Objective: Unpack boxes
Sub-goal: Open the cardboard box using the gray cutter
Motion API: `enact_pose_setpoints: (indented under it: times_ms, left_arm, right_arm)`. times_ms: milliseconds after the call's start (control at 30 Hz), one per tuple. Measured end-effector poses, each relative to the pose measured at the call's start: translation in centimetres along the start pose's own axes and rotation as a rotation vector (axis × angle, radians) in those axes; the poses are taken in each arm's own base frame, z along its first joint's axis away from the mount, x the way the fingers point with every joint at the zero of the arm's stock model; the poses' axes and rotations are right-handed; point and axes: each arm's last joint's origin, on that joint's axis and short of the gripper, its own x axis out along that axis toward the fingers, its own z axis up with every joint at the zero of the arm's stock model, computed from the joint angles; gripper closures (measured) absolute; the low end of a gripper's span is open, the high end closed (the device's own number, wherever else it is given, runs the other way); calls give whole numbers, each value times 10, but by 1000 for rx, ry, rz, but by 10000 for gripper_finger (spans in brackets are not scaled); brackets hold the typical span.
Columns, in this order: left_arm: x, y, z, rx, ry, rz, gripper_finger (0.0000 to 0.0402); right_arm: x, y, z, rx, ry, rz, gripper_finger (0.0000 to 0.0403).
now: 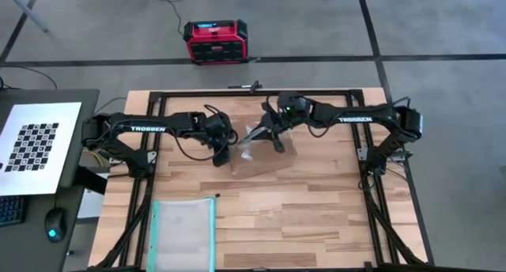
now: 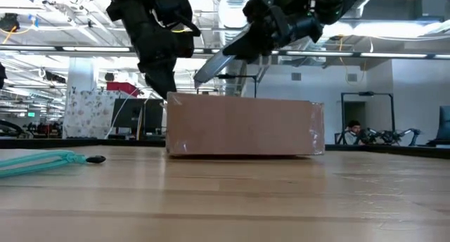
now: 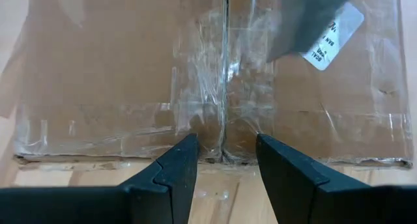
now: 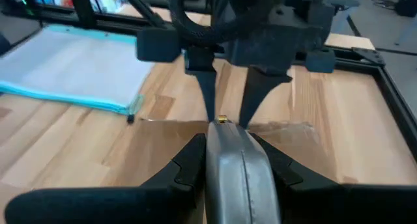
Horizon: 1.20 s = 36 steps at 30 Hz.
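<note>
The right gripper (image 4: 238, 160) is clamped on a grey metal tool (image 4: 241, 178), its dark fingers (image 4: 189, 162) pressed against both sides of the handle, and it hangs over the brown cardboard box (image 1: 263, 157) with the tool's blade (image 2: 221, 58) slanting down toward the box top. Facing it, the left gripper (image 3: 225, 162) stands partly open and holds nothing, its two fingertips (image 3: 184, 160) straddling the taped centre seam at the box's left edge. The box lies flat with its flaps closed under shiny clear tape (image 3: 225, 87), near the middle of the table (image 1: 316, 224), slightly toward the far edge. A clear teal-edged pouch (image 1: 183, 232) lies at the table's near left corner, well apart from the box.
</note>
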Motion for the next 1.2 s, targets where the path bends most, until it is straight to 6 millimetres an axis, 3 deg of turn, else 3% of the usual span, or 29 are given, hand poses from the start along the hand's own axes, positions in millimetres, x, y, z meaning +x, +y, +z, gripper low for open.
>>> enact_pose_setpoints:
  times_ms: [600, 1200]
  left_arm:
    - [4, 0, -1, -13, -27, -2, 258]
    - [4, 0, -1, -12, -28, -1, 258]
  right_arm:
    - [30, -22, -7, -62, 10, 66, 330]
    - [34, -20, -12, -85, 50, 83, 330]
